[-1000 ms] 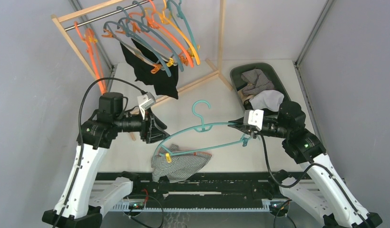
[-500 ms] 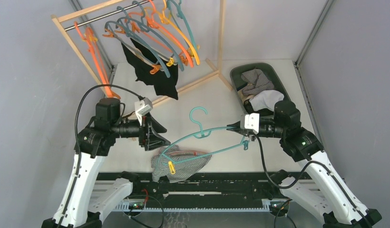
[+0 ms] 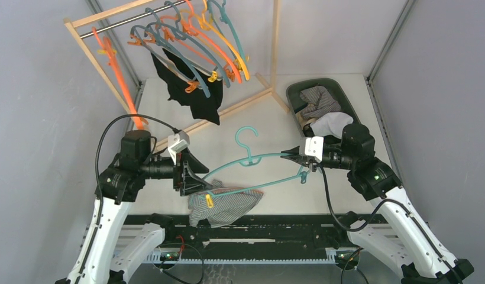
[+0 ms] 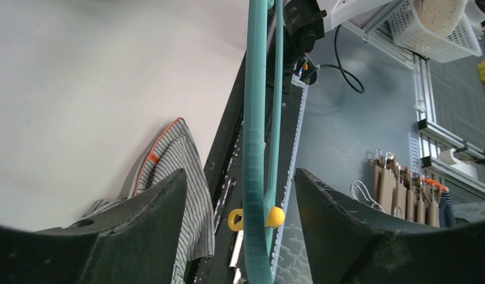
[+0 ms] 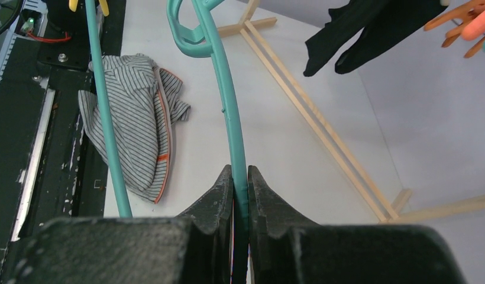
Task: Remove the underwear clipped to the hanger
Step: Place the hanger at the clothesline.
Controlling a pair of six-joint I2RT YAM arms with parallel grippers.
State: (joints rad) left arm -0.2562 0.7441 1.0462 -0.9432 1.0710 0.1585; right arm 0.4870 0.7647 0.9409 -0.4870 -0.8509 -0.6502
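Beneath teal hanger (image 3: 250,158), L end: grey striped underwear (image 3: 225,204) lies crumpled on worktop (image 3: 270,127), apart from hanger's yellow clip (image 4: 252,219). R gripper (image 5: 240,173): jaws clenched on hanger's R arm. L gripper (image 4: 239,180): jaws released, straddling hanger's L arm w/o contact.

Grey striped underwear (image 3: 225,206) with orange trim lay crumpled at the worktop's (image 3: 270,130) near edge, beneath the raised teal hanger (image 3: 250,160). Black underwear (image 3: 199,97) hung clipped on the rack (image 3: 110,13).
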